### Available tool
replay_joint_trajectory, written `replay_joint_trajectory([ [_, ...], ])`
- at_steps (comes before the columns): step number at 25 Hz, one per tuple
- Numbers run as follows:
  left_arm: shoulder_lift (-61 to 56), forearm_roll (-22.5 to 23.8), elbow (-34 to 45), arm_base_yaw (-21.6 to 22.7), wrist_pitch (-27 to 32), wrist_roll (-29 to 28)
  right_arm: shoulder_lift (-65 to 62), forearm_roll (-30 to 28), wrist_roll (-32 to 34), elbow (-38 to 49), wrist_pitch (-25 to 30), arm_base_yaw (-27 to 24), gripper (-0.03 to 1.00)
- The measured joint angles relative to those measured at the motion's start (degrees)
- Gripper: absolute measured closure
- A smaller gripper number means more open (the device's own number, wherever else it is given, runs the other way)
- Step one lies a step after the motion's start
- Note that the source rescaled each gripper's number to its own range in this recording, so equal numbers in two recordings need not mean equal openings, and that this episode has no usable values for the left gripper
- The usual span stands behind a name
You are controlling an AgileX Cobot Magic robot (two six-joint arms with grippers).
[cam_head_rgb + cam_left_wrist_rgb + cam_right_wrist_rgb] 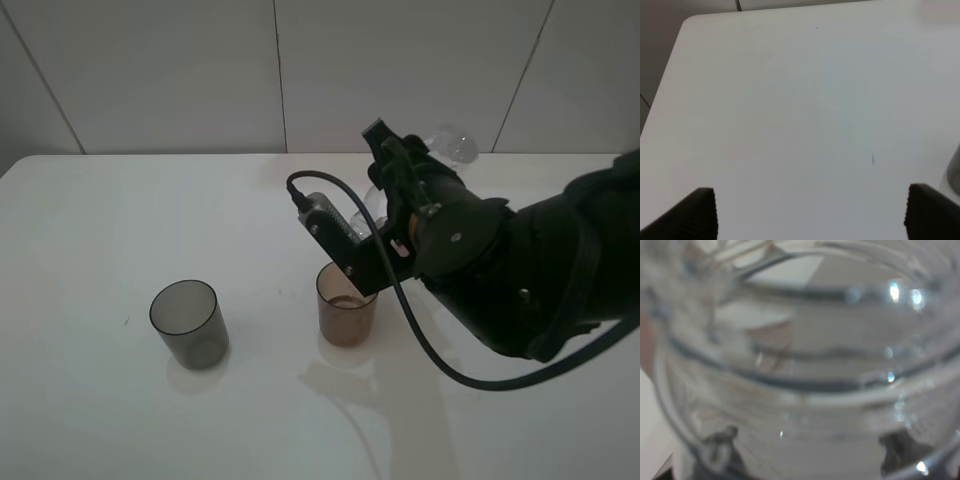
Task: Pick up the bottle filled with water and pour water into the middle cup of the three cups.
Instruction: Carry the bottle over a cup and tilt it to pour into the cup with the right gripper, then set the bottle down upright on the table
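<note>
My right gripper [405, 168] is shut on the clear bottle [457, 147] and holds it tilted, base up toward the back wall, neck down toward the middle cup [346, 305]. This amber-brown cup stands just below the wrist camera block and has a little liquid at its bottom. The bottle's ribbed wall [805, 370] fills the right wrist view, blurred. The smoky grey cup [188, 322] stands to the left. The mauve-pink cup is hidden behind the right arm. My left gripper [812, 215] is open over bare table and does not show in the high view.
The white table [90, 230] ends at a tiled wall behind. The right arm and its black cable [430, 350] cover the right half. The right arm's shadow lies in front of the amber cup. The grey cup's edge [955, 170] shows in the left wrist view.
</note>
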Motion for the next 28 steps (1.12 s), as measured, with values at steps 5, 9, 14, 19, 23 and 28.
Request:
replay_joint_trajectory([
  [5,0.0,0.0,0.0,0.0,0.0,0.0,0.0,0.0,0.2,0.0,0.0,0.0,0.95],
  [9,0.0,0.0,0.0,0.0,0.0,0.0,0.0,0.0,2.5,0.0,0.0,0.0,0.95],
  [14,0.0,0.0,0.0,0.0,0.0,0.0,-0.2,2.6,4.6,0.0,-0.8,0.0,0.95],
  [19,0.0,0.0,0.0,0.0,0.0,0.0,-4.6,14.8,6.5,0.0,-9.5,0.0,0.95],
  [23,0.0,0.0,0.0,0.0,0.0,0.0,-10.6,24.4,10.7,0.0,-15.9,-1.6,0.95],
  [28,0.0,0.0,0.0,0.0,0.0,0.0,-16.4,37.3,17.1,0.2,-20.2,-9.2,0.95],
])
